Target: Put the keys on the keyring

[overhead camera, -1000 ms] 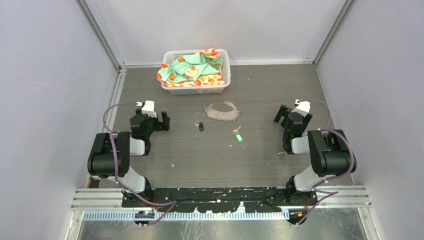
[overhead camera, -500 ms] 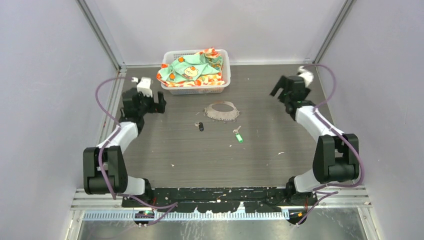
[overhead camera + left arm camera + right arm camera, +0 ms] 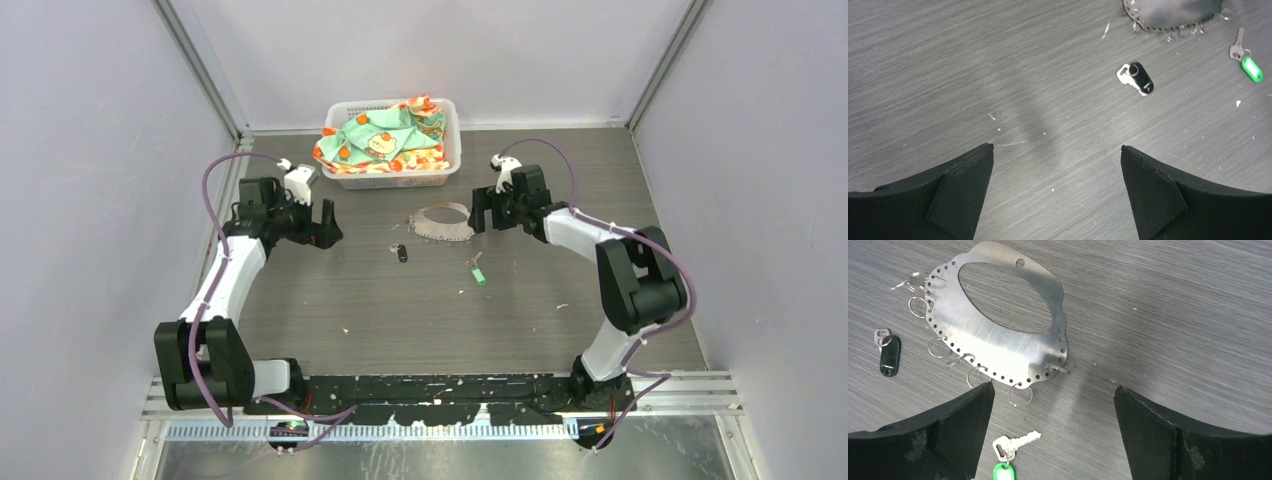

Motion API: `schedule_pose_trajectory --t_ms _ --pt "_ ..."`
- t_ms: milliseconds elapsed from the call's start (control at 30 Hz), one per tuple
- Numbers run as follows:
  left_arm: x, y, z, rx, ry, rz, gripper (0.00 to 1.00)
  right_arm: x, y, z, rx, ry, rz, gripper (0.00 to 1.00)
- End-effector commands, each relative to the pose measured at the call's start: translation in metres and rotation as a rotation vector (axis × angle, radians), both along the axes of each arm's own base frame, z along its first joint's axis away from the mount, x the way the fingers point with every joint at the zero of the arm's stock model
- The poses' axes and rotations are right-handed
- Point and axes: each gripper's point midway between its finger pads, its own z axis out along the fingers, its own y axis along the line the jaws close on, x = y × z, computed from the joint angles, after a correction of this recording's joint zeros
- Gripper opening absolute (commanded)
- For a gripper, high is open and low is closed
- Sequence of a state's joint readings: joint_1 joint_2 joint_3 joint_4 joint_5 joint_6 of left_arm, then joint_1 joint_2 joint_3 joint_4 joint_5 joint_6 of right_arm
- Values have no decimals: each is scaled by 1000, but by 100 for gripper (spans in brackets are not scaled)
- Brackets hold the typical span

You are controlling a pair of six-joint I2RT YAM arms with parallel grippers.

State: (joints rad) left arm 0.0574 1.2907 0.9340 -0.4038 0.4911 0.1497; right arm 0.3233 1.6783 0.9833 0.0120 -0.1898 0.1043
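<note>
**Top external view: both arms are now brought out to the keys, nothing is gripped yet**

Compared with one second ago, when both arms are seen folded back near their bases, they are now stretched forward over the surface [image 3: 400,320]. The right fingers [image 3: 948,430] are swung inward and are held just beside the right edge of the keyring [image 3: 998,342]. The left fingers [image 3: 958,195] are placed left of the keys, well apart from them. Both pairs of fingers are spread wide and nothing is held between them.

The keyring is lying flat in the middle of the surface, in front of the white basket [image 3: 390,180] with the coloured cloth [image 3: 385,135]. Small rings [image 3: 1020,395] are hung along its holed edge. The black-headed key [image 3: 1140,80] is lying just beside the near-left edge of the keyring, and the green-headed key [image 3: 1251,68] is lying near its near-right side. Neither key is moved, and neither is attached.

From this it is judged that only the approach is done. The task itself is not yet begun: a key must first be picked up.
</note>
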Motion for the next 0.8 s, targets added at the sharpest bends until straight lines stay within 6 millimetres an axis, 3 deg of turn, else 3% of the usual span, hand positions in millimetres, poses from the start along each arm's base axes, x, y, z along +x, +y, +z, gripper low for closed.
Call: schedule_pose_trajectory --t_ms 0,233,433,767 --pt "-14 -10 20 -30 -17 -75 100 8 25 7 41 10 148 93" --pt "-20 -10 26 -15 -24 -96 100 22 30 -7 18 47 180 89" --pt "-20 -12 34 -21 -35 -108 100 28 32 -23 -9 84 209 77" --pt "-21 -14 42 -23 -39 -125 99 24 35 -31 -12 133 212 73"
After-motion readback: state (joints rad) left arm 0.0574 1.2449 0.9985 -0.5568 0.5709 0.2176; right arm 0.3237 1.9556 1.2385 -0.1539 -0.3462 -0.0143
